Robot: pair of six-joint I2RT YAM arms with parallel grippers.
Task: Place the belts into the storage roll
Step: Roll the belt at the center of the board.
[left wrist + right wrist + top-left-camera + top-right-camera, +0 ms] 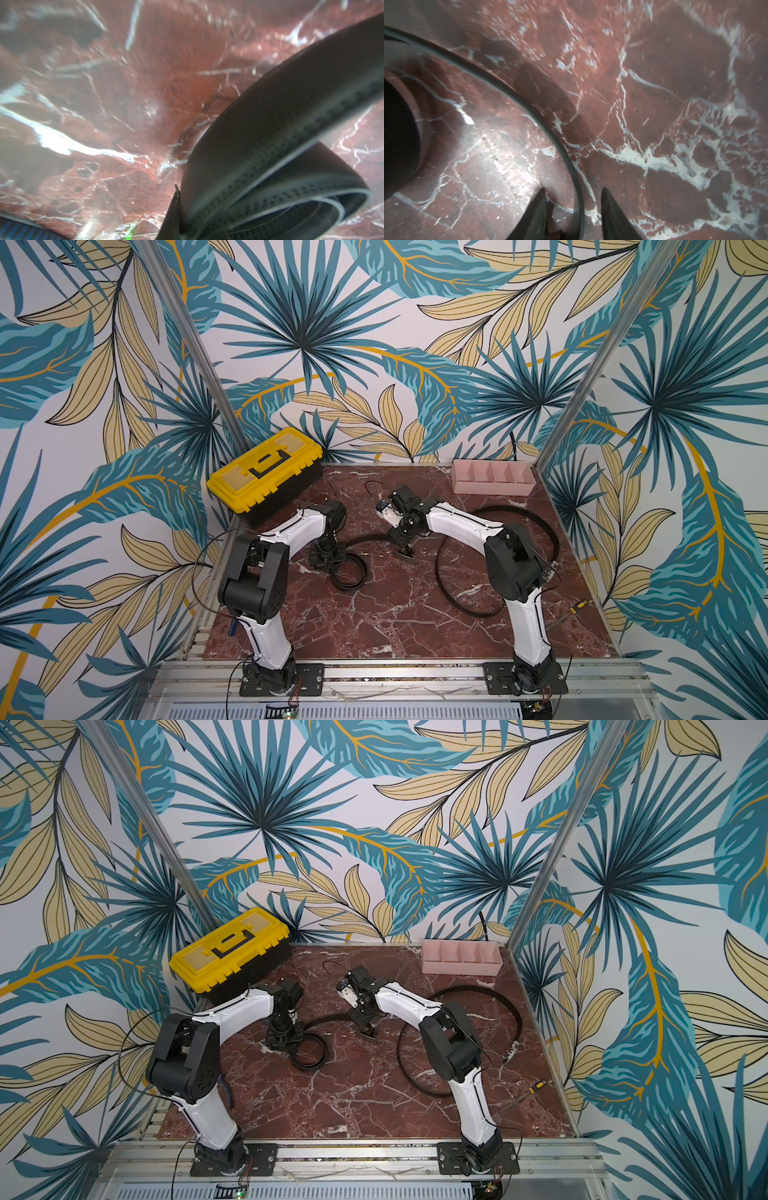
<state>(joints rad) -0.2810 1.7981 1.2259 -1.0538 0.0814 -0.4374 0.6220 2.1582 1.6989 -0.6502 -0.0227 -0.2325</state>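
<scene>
"Half-coiled belt (pixel 259 166) lies on the bench (pixel 374 614) just under the left arm. It is rolled up at one end, and its free strap arcs out towards the middle."

"And the left pincer (pixel 332 562)?"

"Down on the rim of the coil. From here it looks pressed together on the coil's wall, though the fingers themselves are hidden."

"The right pincer (pixel 573 188)?"

"Spread, with its tips down at the bench and one finger on each side of that free strap. The strap stands on edge between them and touches neither, as far as I can tell. Its length curves from there back to the coil, so the two arms sit at either end of one belt."

"The other one?"

"The loose belt (pixel 439 572) makes a wide ring round the right arm, with neither pincer on it."

"The storage roll (pixel 490 489)?"

"In the far right corner, empty, well apart from both belts and beyond the right arm. I'd guess the right arm is the nearer carrier, but the rolling looks unfinished."
</scene>
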